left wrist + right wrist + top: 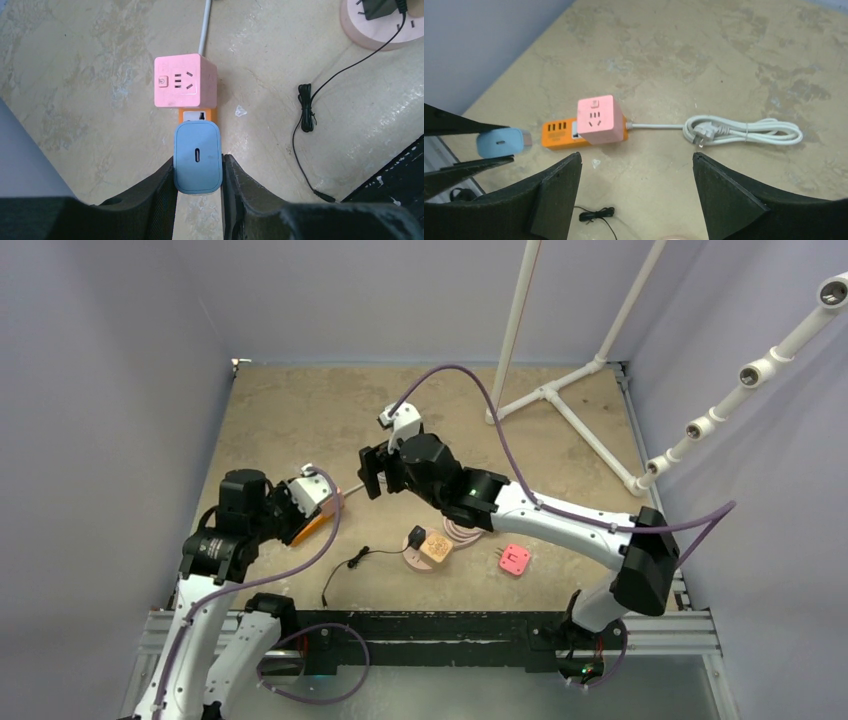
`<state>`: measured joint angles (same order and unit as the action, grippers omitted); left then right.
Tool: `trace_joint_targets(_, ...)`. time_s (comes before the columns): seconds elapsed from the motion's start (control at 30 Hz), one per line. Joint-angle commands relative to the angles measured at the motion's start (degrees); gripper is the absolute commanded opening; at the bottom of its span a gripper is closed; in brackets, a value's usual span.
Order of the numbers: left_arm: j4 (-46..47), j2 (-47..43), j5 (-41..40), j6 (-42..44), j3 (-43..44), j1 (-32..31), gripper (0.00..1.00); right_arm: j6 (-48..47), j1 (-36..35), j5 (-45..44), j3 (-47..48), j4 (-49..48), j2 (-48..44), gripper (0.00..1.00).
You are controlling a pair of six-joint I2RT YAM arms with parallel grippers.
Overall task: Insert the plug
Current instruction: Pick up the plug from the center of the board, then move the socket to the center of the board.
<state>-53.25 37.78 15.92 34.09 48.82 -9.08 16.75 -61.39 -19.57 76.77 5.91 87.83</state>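
The left gripper (198, 169) was clamped on the blue plug (198, 150), holding it high above the near end of the orange power strip (198, 116). The strip lay on the counter (704, 60) with a pink socket cube (182, 82) on its far part. Plug and strip did not yet share one axis, so aligning and lowering the plug seemed due. The right gripper (636, 167) hung above, jaws wide apart and empty, farther from the plug.

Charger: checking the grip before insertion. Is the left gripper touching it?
Touching. Left wrist view shows left gripper pressed against both sides of the charger.
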Motion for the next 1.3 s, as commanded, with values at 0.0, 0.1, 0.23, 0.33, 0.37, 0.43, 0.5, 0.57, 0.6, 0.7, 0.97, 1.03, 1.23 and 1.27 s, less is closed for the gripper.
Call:
trace_joint_targets(0.0,7.8,1.8,-0.7,1.2,-2.2,-0.1,0.00,2.1,-0.2,1.5,-2.0,-10.9,0.6,0.84)
trace_joint_targets(0.1,8.4,6.2,0.2,2.8,-1.8,0.3,0.00,2.0,-0.2,0.6,1.8,-9.7,7.6,0.86)
trace_joint_targets(0.23,9.8,8.2,1.6,0.8,1.5,0.8,0.00,2.9,-0.2,-0.8,8.7,-7.3,16.4,0.95)
trace_joint_targets(0.33,13.9,6.8,-3.5,-4.6,4.2,0.8,0.00,3.5,-0.4,1.2,11.1,-7.1,20.2,0.98)
trace_joint_targets(0.37,15.9,6.2,-6.9,-6.7,4.7,0.8,0.00,3.4,-0.5,1.6,11.1,-7.7,20.9,0.99)
trace_joint_targets(0.43,18.7,6.1,-14.7,-10.0,5.8,0.8,0.00,2.9,-0.8,2.1,10.9,-9.0,21.7,0.99)
trace_joint_targets(0.5,19.9,7.6,-21.5,-12.0,7.6,0.8,0.00,2.7,-1.1,2.6,10.8,-10.1,22.4,0.99)
trace_joint_targets(0.57,20.9,9.2,-26.0,-14.2,9.2,0.8,0.00,2.3,-1.6,2.8,10.2,-12.0,23.0,0.99)
trace_joint_targets(0.6,20.8,10.0,-27.2,-15.1,10.1,0.8,0.00,2.1,-1.9,2.7,10.0,-13.1,23.5,0.99)
trace_joint_targets(0.7,19.4,13.0,-27.6,-17.6,13.3,0.8,0.00,1.6,-3.0,2.3,10.1,-15.7,25.3,0.99)
trace_joint_targets(0.97,17.5,17.5,-24.5,-21.6,19.1,0.9,0.00,-0.9,-5.0,-3.7,19.7,-10.7,35.0,0.99)
trace_joint_targets(1.03,17.4,17.5,-24.4,-21.6,19.8,0.8,0.00,-0.4,-5.2,-5.7,22.7,-7.5,37.3,0.99)
trace_joint_targets(1.23,17.4,17.1,-23.5,-21.4,20.3,0.8,0.00,-1.3,-6.0,-9.7,23.5,-7.7,38.8,0.99)
trace_joint_targets(1.27,17.4,16.9,-23.1,-21.3,20.2,0.8,0.00,-1.3,-6.1,-10.1,23.5,-7.6,39.0,0.98)
